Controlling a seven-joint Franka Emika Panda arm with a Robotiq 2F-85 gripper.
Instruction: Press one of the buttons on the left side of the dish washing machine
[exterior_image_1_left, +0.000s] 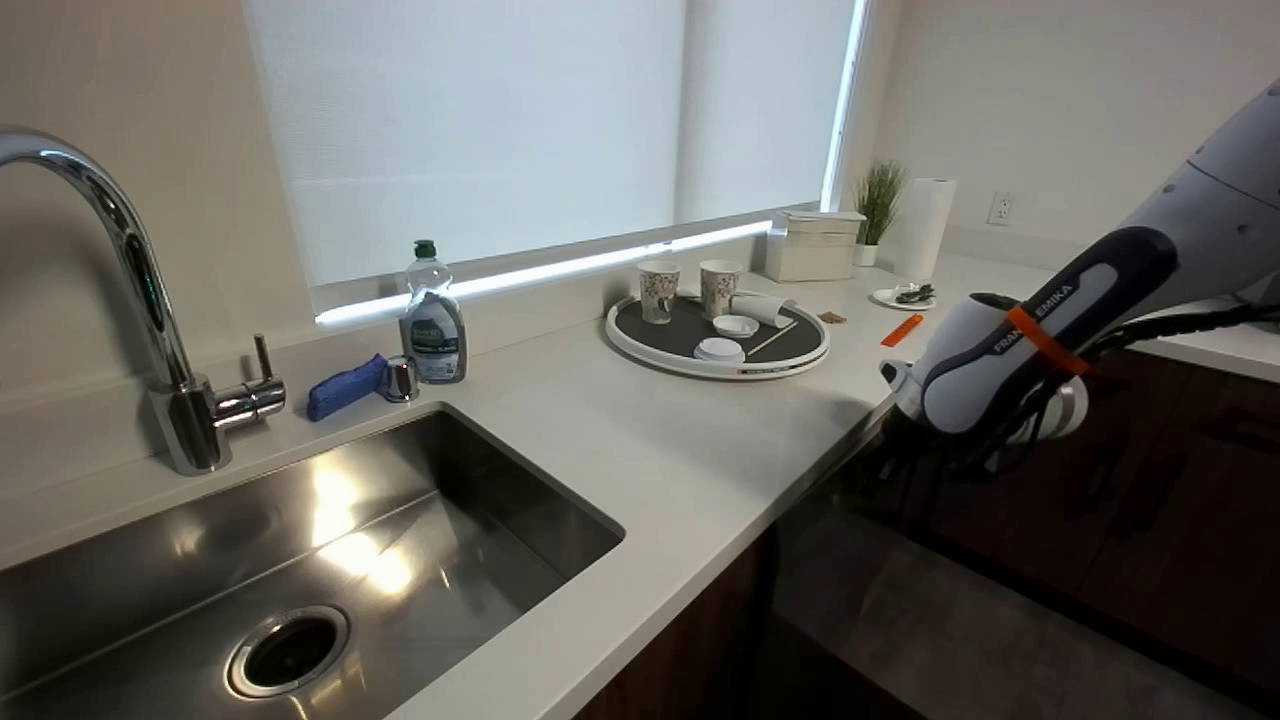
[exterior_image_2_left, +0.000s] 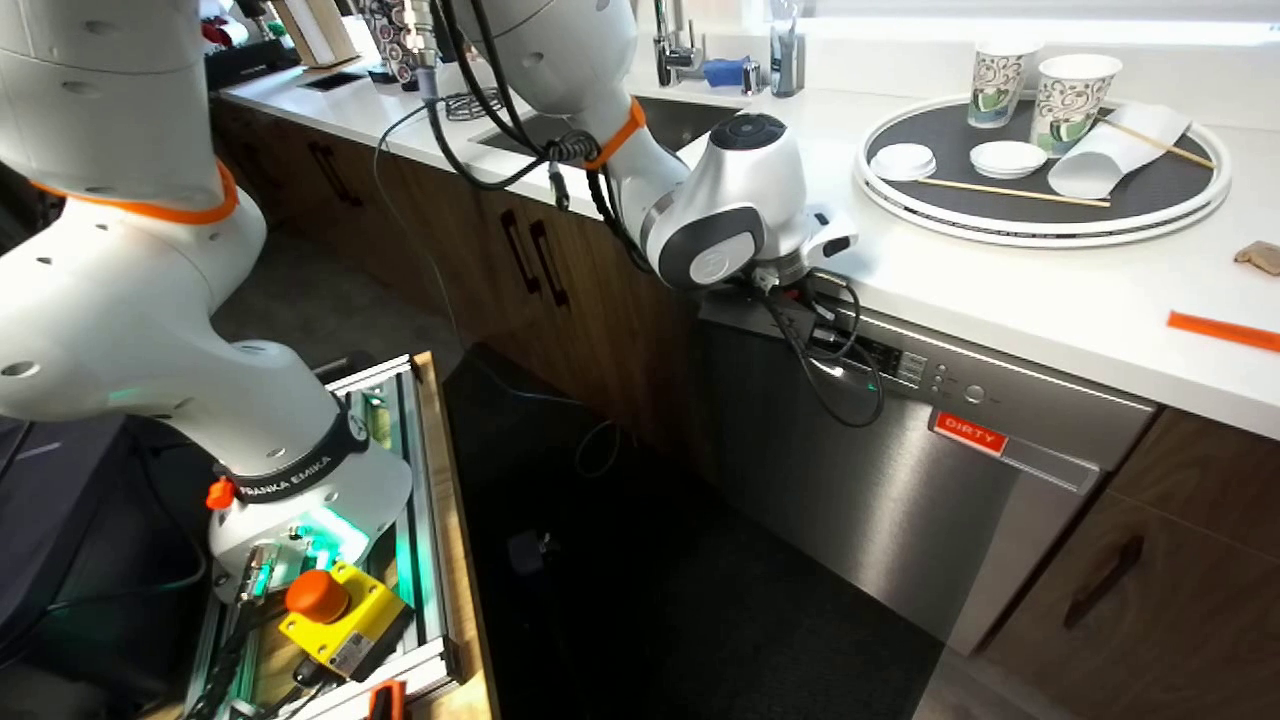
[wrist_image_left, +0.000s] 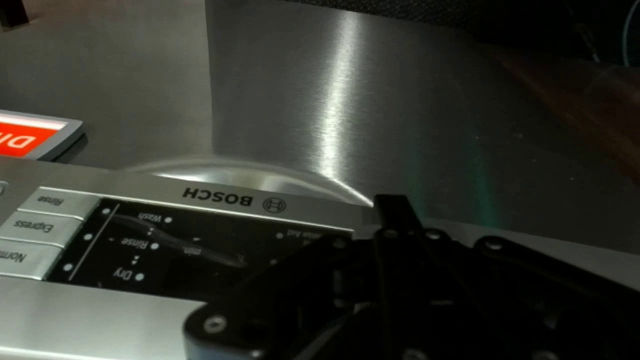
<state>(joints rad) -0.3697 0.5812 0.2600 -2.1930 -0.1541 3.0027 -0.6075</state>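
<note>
The dish washing machine (exterior_image_2_left: 850, 480) is a glossy grey steel front under the counter. In the wrist view its front (wrist_image_left: 270, 100) fills the top, and its printed text stands upside down. Its control panel (wrist_image_left: 165, 245) carries a black display and the buttons Rinse, Express and Normal (wrist_image_left: 35, 230) at the left of the picture. My gripper (wrist_image_left: 392, 202) is shut and empty, its tips over the panel strip just past the display's end. Whether they touch the panel I cannot tell. The gripper hides part of the panel behind it. In an exterior view the gripper (exterior_image_1_left: 885, 465) is dark at the counter edge.
The white counter edge (exterior_image_2_left: 1010, 335) runs just above the panel. A round tray (exterior_image_2_left: 1040, 235) with cups and lids stands on the counter. A red DIRTY sign (exterior_image_2_left: 968, 432) is on the machine's front. Cables (exterior_image_2_left: 850, 400) hang from the wrist. Wooden cabinets (exterior_image_2_left: 600, 330) stand beside the machine.
</note>
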